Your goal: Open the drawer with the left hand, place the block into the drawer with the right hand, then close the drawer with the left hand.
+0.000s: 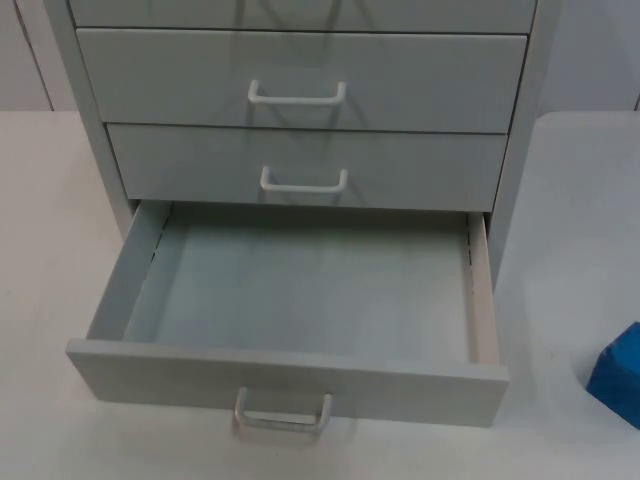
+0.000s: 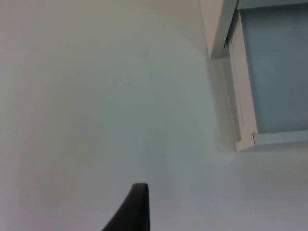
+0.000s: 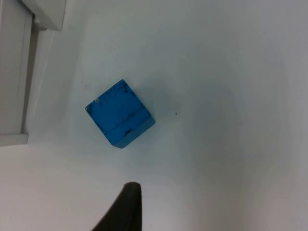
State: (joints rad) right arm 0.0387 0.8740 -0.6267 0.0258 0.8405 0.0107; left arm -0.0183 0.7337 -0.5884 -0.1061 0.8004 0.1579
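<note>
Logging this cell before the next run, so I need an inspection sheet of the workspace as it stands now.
Surface: white table top, bare around the cabinet.
Job's things: bottom drawer of the grey cabinet pulled open, nothing inside; blue block on the table to the right of the drawer, not yet placed.
Clutter: nothing seen.
Grippers: left gripper's fingertip above bare table beside the drawer's left side; right gripper's fingertip above the table near the block, not touching it.
Cables: nothing noted.
Surroundings: two upper drawers shut.

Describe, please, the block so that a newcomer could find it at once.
Start at the grey drawer cabinet and its pulled-out bottom drawer. On the white table beyond that drawer's right side lies the block, apart from it. It alone is bright blue; everything near it is grey or white.
</note>
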